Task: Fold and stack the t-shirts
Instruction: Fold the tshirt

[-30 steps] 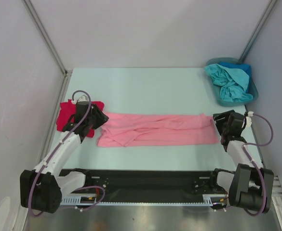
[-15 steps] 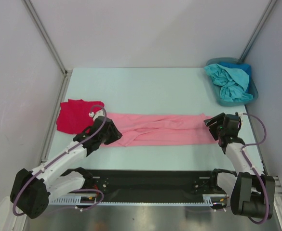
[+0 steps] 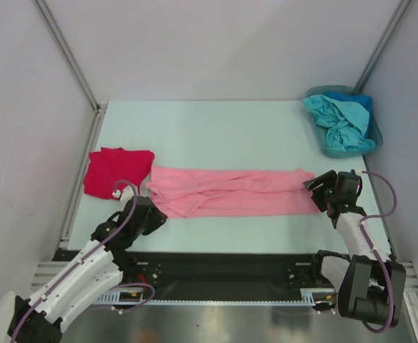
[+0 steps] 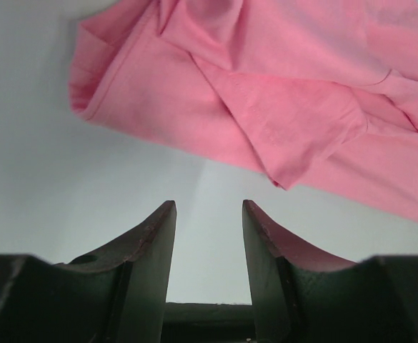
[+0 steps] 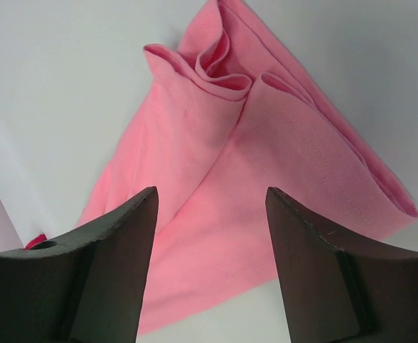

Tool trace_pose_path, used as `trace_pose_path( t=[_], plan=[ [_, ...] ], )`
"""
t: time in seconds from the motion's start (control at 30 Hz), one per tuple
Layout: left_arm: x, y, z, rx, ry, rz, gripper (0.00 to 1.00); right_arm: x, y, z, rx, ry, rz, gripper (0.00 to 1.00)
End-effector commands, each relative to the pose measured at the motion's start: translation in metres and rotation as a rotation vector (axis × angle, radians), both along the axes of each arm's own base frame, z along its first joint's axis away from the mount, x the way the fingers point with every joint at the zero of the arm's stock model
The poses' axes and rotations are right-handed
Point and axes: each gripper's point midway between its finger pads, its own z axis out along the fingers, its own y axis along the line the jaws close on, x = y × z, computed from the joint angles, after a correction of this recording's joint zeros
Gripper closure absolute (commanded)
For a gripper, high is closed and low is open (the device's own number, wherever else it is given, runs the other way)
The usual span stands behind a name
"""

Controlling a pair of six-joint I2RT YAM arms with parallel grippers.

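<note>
Long pink t-shirt [image 3: 230,193] (red t-shirt [image 3: 112,170] beside)

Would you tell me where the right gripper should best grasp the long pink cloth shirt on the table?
Likely the right end of the long pink cloth shirt, approached from the right: its layers lie doubled in a raised fold facing the open right gripper.

The top camera sits high behind my two bases, looking down and forward over the whole tabletop [image 3: 216,121]. My left wrist camera peers low and close past my left gripper [image 4: 207,204] at the left end of the pink t-shirt [image 4: 266,93]. The right wrist camera looks past my right gripper [image 5: 210,191], equally near, at the shirt's right end. All three views share that shirt.
</note>
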Motion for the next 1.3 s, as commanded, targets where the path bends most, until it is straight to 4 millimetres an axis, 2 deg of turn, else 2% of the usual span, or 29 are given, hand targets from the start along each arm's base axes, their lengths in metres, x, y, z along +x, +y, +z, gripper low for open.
trace_pose_path(
  t=[0.0, 0.13, 0.2, 0.3, 0.33, 0.4, 0.43, 0.5, 0.77, 0.93, 1.07, 1.27],
  plan=[
    [-0.014, 0.009, -0.007, 0.006, 0.019, 0.051, 0.52, 0.004, 0.002, 0.012, 0.007, -0.039, 0.029, 0.32],
    [-0.018, 0.011, -0.018, 0.011, 0.052, 0.093, 0.52, 0.004, 0.006, 0.012, 0.03, -0.041, 0.044, 0.3],
    [-0.014, 0.011, -0.018, -0.001, 0.037, 0.109, 0.52, 0.003, 0.008, 0.012, 0.036, -0.044, 0.053, 0.26],
    [-0.006, 0.003, -0.016, -0.066, -0.022, 0.111, 0.5, 0.0, 0.009, 0.011, 0.056, -0.05, 0.06, 0.24],
    [-0.007, 0.003, -0.022, -0.077, -0.027, 0.11, 0.5, -0.002, 0.008, 0.008, 0.063, -0.047, 0.053, 0.24],
    [0.001, -0.005, -0.015, -0.15, -0.097, 0.111, 0.5, -0.004, 0.008, 0.007, 0.076, -0.055, 0.056, 0.23],
    [-0.001, -0.005, -0.022, -0.154, -0.098, 0.11, 0.5, -0.007, 0.005, 0.003, 0.081, -0.049, 0.044, 0.23],
    [0.005, -0.008, -0.017, -0.191, -0.144, 0.112, 0.49, -0.008, 0.003, 0.005, 0.088, -0.071, 0.04, 0.23],
    [0.007, -0.005, -0.027, -0.126, -0.105, 0.113, 0.48, -0.02, -0.008, -0.004, 0.084, -0.046, -0.004, 0.23],
    [0.009, 0.0, -0.026, -0.114, -0.122, 0.137, 0.48, -0.019, -0.021, 0.01, 0.033, -0.037, -0.045, 0.23],
    [0.009, 0.007, -0.025, -0.095, -0.129, 0.163, 0.48, -0.028, -0.036, 0.006, -0.003, 0.033, -0.139, 0.23],
    [0.011, 0.014, -0.023, -0.078, -0.143, 0.198, 0.48, -0.042, -0.033, -0.003, 0.001, 0.038, -0.147, 0.23]
  ],
)
